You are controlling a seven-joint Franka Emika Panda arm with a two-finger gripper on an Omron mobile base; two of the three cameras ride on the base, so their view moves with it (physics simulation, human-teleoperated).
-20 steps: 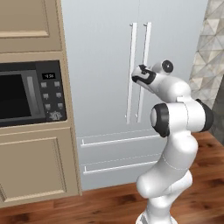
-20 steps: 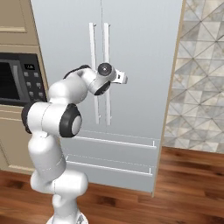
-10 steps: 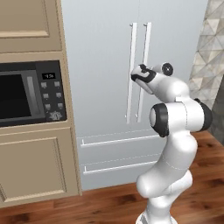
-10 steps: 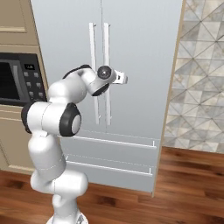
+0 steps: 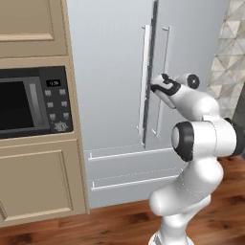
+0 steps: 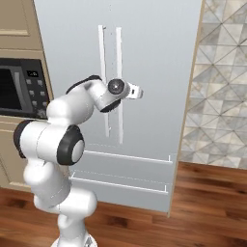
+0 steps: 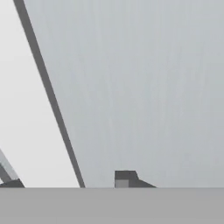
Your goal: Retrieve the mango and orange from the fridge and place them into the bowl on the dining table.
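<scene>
Fridge (image 5: 110, 57): 1, tall, pale grey, set between beige cabinets and a tiled wall (image 6: 222, 72), on a wood floor (image 6: 207, 193). 2 doors, 2 long vertical bar handles, namely a left handle (image 5: 143, 72) and a right handle (image 5: 166, 62), just beside each other at the middle seam. 2 drawers (image 5: 124, 165) below the doors. 1 black-fronted microwave (image 5: 28, 103) built into the cabinets just left of the fridge.

1 hand (image 5: 154, 88), raised to mid-height of the handles, touching or almost touching the right handle.

Against 1 second ago: now a dark strip along the seam between the 2 handles, where the doors sat flush before; hand at about the same spot and height.

Hard to make out: 2 fingertips (image 7: 124, 178) cut off at the bottom of the hand view, standing apart, with a slanted dark line and a pale strip between them. Cannot tell whether clamped on a handle or merely close to it. Fridge interior hidden behind the doors.
</scene>
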